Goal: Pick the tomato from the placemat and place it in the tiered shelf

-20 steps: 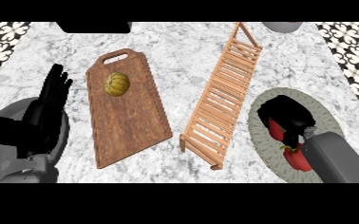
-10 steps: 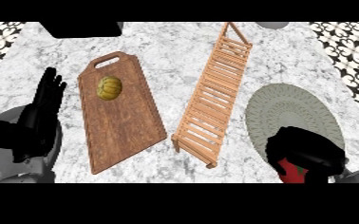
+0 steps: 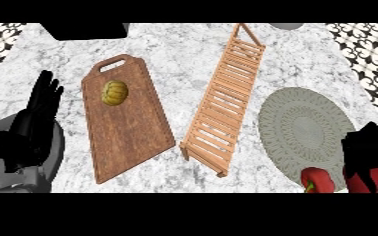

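The red tomato (image 3: 316,180) shows at the lower right, at the near edge of the round grey placemat (image 3: 294,122). My right hand (image 3: 363,145) comes in at the right border, its black fingers curled over the tomato and hiding part of it. The tiered shelf (image 3: 225,100), a long frame of wooden slats, lies slanted across the counter's middle, left of the placemat and apart from the hand. My left hand (image 3: 38,115) rests open at the left edge, fingers up.
A wooden cutting board (image 3: 129,135) lies left of the shelf with a small yellow-green squash (image 3: 114,92) on its far end. A black object (image 3: 83,30) sits at the back left and a grey object (image 3: 285,26) at the back right.
My right hand, curled on the tomato, has slid from over the placemat down to the view's lower right corner. The whole scene has shifted a little in view. The left hand stays put.
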Tool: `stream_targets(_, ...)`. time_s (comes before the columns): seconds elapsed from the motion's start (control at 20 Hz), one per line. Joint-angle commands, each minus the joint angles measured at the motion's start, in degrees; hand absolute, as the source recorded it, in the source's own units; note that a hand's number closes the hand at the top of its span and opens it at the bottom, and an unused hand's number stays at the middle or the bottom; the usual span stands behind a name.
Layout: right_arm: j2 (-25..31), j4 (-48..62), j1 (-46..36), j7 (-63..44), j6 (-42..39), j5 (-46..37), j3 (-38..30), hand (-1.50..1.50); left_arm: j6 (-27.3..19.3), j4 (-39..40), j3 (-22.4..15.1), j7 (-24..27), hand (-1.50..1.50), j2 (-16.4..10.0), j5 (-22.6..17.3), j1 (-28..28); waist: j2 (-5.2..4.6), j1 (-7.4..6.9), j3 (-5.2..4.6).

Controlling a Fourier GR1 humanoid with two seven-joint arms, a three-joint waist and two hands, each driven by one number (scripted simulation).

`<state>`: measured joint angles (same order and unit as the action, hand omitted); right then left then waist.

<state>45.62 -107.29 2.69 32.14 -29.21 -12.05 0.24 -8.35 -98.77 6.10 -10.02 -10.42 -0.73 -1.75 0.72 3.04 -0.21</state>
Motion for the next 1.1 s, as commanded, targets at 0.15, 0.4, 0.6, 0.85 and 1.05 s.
stream_targets(0.15, 2.8, -4.5, -5.7, -16.9, -7.0, 17.3, -13.9, 1.5, 2.3, -0.2, -0.4, 0.9, 0.0, -0.1, -1.1, -0.4, -0.62, -2.89, 0.12)
stream_targets(0.4, -0.7, -2.1, -14.0, -26.8, -5.1, 19.8, -11.7, 1.5, 1.5, -0.5, -2.5, -0.5, 0.0, 1.2, 1.3, -1.2, -0.74, -3.46, 0.16)
stream_targets(0.6, -5.1, -2.9, -17.1, -31.1, -4.2, 18.2, -8.9, 1.5, -1.8, 2.0, -4.3, 0.5, 0.0, 4.1, 4.6, -3.6, -0.71, -3.15, 0.18)
stream_targets(0.85, -11.9, 6.7, -26.6, -32.8, -0.1, 12.4, -2.7, 1.5, 1.3, -1.0, -3.3, 0.0, 0.0, 2.8, 2.2, -0.4, -0.78, -3.92, 0.19)
stream_targets(1.05, -18.4, 7.6, -27.1, -31.7, 3.9, 4.6, 1.8, 1.5, 0.6, 2.5, -1.1, -2.3, 0.0, 1.7, 2.1, -6.7, -0.78, -3.46, 0.2)
